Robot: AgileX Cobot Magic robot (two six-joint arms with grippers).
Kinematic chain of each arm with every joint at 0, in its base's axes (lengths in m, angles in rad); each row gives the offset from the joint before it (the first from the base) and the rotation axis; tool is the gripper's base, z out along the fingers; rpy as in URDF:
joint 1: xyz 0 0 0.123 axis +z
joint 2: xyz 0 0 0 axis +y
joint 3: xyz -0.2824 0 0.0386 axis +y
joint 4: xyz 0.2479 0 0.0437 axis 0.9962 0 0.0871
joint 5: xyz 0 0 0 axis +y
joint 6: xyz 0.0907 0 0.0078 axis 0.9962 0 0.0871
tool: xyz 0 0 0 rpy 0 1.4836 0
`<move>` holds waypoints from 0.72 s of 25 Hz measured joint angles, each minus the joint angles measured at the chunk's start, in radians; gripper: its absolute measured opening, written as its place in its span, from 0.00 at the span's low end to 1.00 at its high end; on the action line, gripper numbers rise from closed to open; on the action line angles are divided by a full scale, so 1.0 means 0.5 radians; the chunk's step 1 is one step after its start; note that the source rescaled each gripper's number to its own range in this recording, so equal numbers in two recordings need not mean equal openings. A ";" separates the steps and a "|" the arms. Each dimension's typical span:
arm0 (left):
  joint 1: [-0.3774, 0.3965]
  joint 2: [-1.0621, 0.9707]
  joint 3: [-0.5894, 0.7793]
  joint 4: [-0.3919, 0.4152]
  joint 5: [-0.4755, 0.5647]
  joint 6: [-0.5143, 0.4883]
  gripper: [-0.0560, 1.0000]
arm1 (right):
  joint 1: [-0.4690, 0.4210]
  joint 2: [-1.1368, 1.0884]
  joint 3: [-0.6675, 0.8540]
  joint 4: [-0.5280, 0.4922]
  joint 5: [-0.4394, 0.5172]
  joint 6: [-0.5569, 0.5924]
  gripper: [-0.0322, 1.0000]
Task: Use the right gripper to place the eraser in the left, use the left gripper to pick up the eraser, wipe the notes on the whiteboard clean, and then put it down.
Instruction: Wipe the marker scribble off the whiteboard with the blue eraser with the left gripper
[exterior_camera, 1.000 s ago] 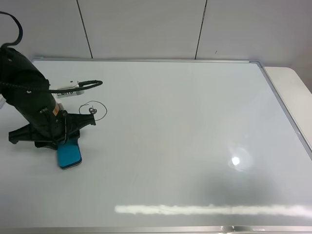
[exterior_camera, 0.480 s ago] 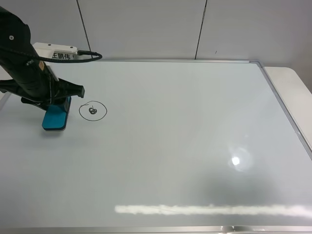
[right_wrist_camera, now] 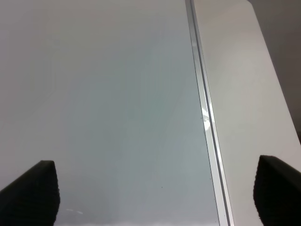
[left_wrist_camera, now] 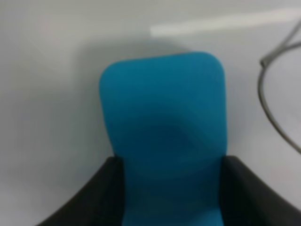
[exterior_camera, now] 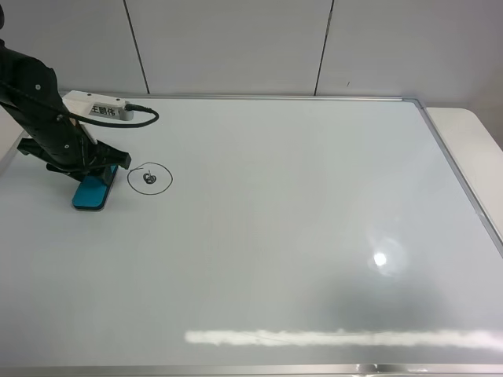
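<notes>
Leaning over whiteboard (exterior_camera: 275,236), left gripper (exterior_camera: 96,174) jaws clamp eraser (exterior_camera: 91,193) beside notes (exterior_camera: 149,177); right gripper (right_wrist_camera: 153,190) jaws apart.

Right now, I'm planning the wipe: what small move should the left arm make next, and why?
Probably slide the eraser toward the notes, rightward in the high view, and across them. The left gripper is shut on the eraser, which sits just beside the unwiped oval on the whiteboard.

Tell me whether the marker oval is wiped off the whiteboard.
No: the notes stand whole on the whiteboard, just beside the eraser that the left gripper holds.
</notes>
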 joint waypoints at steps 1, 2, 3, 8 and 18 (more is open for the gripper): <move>0.000 0.028 -0.040 -0.002 0.013 0.023 0.05 | 0.000 0.000 0.000 0.000 0.000 0.000 0.82; 0.000 0.057 -0.079 -0.004 0.019 0.043 0.05 | 0.000 0.000 0.000 0.000 0.000 0.000 0.82; 0.000 0.079 -0.108 -0.014 0.022 0.056 0.05 | 0.000 0.000 0.000 0.000 0.000 0.000 0.82; -0.046 0.132 -0.174 -0.117 -0.003 0.131 0.05 | 0.000 0.000 0.000 0.000 0.000 0.000 0.82; -0.389 0.182 -0.180 -0.436 -0.142 0.144 0.05 | 0.000 0.000 0.000 0.000 0.000 0.000 0.82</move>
